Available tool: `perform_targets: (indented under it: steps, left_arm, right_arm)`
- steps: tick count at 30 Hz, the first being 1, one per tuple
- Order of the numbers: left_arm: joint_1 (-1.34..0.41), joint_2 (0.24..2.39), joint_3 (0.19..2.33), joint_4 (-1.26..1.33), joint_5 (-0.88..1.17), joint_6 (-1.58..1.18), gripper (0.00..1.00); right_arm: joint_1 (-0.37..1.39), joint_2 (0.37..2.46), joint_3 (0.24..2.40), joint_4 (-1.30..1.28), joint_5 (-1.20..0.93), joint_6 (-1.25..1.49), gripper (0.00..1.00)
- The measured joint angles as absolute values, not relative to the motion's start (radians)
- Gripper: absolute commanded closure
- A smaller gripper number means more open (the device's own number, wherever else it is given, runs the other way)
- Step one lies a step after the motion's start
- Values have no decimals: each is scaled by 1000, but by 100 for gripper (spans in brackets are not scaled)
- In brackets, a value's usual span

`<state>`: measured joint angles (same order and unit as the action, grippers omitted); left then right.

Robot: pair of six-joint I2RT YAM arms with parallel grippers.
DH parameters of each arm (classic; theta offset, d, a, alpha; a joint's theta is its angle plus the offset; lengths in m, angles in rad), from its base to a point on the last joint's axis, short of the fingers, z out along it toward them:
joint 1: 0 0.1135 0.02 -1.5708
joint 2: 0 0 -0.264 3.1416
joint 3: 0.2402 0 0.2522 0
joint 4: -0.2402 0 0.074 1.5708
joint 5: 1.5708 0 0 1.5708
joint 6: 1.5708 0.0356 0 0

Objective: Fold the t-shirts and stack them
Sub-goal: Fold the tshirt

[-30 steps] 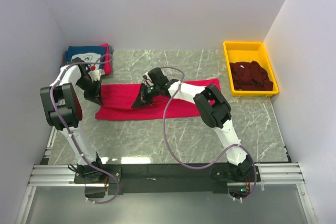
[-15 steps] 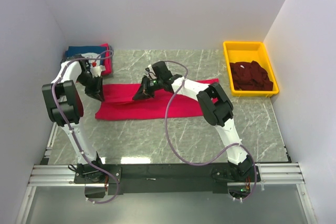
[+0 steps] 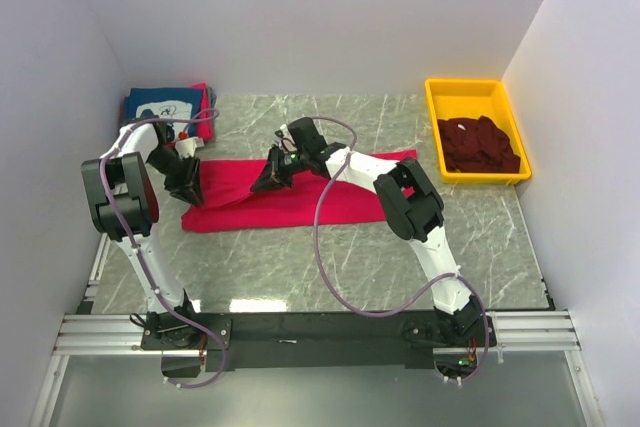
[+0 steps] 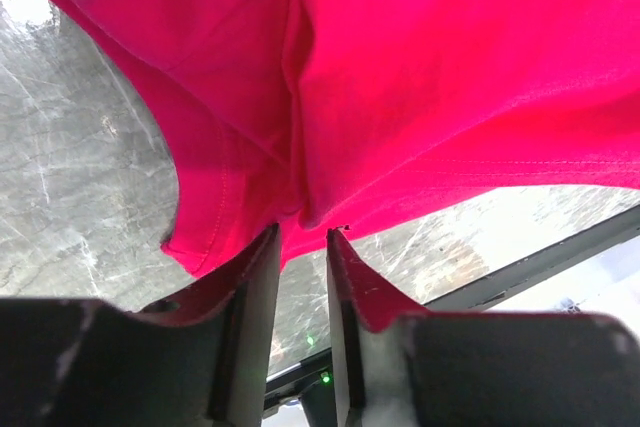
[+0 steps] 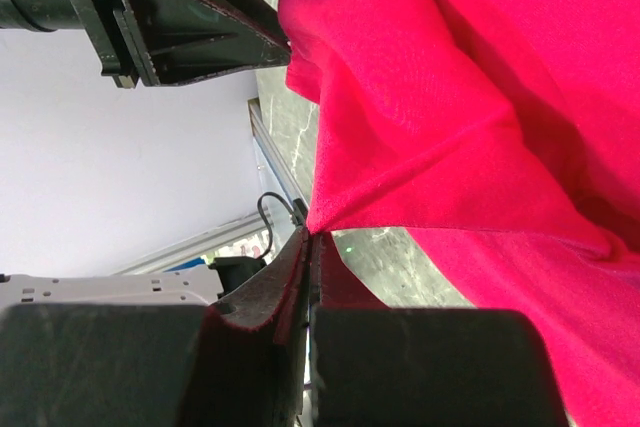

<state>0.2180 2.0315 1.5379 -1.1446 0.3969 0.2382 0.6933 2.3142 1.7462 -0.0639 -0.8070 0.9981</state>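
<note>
Shirts sit in three spots on the table (image 3: pixel 400 257). The red t-shirt (image 3: pixel 300 202) is in the middle, spread out long from left to right. Its right end lies a bit farther from the arms than its left end.

The left gripper (image 3: pixel 188 187) is at the left end, and its jaws are partly open at a fold of the red cloth. The right gripper (image 3: pixel 272 179) is near the middle of the far edge. Its jaws are pressed tight on a corner of a fold.

The navy t-shirt (image 3: pixel 165 104) lies folded in the far left corner. The maroon t-shirts (image 3: pixel 480 145) are in the yellow bin (image 3: pixel 470 87) at the far right.
</note>
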Motion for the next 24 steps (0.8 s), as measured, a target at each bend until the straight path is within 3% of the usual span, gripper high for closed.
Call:
perform_targets:
  steps: [5, 9, 13, 17, 24]
  left_arm:
    - [217, 2032, 1538, -1144, 403, 237, 63]
    - [213, 2032, 1525, -1134, 406, 236, 66]
    - [207, 2032, 1497, -1121, 413, 219, 76]
    - [203, 2032, 1495, -1108, 422, 207, 97]
    - [203, 2032, 1523, -1104, 430, 193, 99]
  right_arm:
    - [694, 2314, 1746, -63, -808, 999, 100]
    - [694, 2314, 1746, -62, -809, 1002, 100]
    - [693, 2314, 1746, -62, -812, 1002, 100]
    - [687, 2314, 1746, -62, -814, 998, 100]
    - [667, 2325, 1748, -67, -813, 963, 100]
